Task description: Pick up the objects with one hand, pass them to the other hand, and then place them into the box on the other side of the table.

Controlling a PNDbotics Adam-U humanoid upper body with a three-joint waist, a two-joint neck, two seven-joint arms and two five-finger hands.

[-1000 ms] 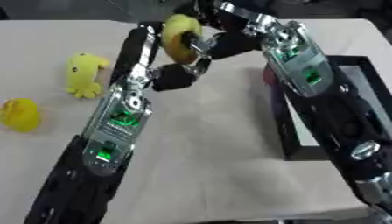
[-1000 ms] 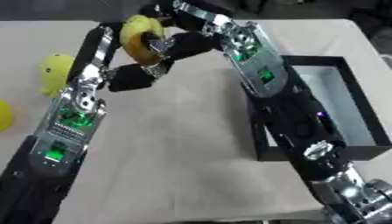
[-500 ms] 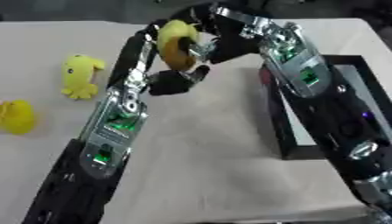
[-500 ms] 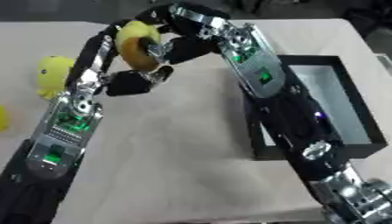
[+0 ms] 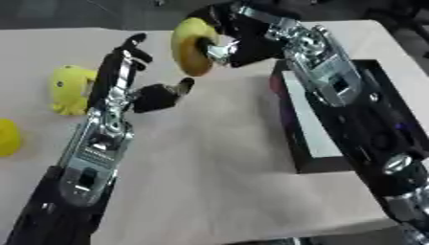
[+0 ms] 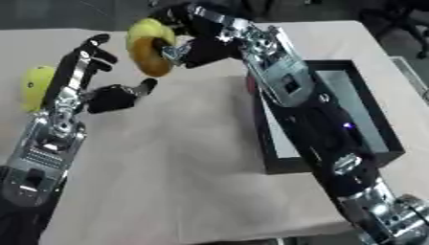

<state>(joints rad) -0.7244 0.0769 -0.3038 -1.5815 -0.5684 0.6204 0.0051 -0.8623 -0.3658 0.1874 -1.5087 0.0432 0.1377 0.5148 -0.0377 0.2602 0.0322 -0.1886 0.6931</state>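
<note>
1. At the far left edge a small yellow lump [image 5: 6,138] sits on the table [image 5: 209,182]; it looks soft and rounded, and only part of it shows. It has not been picked up.

2. Just right of it lies a yellow toy [image 5: 69,88], plump and matte, with dark dots for eyes. It also waits its turn, well apart from the box.

3. The left hand [image 5: 134,72] is raised over the table's middle-left, fingers straight and spread, thumb out to the side. It grasps nothing. Its arm is black with silver plates.

4. The rounded fruit is up in the air, just right of the left hand and clear of it. It is a round, smooth yellow piece with a browner side, likely a plastic or foam prop.

5. The right hand [image 5: 231,40] has its dark fingers curled round the fruit, grasping it from the right side.

6. I judge the handover done for this one: the fruit is with the right hand alone.

7. The box [image 6: 368,119] lies at the right, black, rigid, square-walled, with a pale floor. Nothing shows inside it, though the right arm covers part. Placing the fruit there remains, then the two yellow things.
</note>
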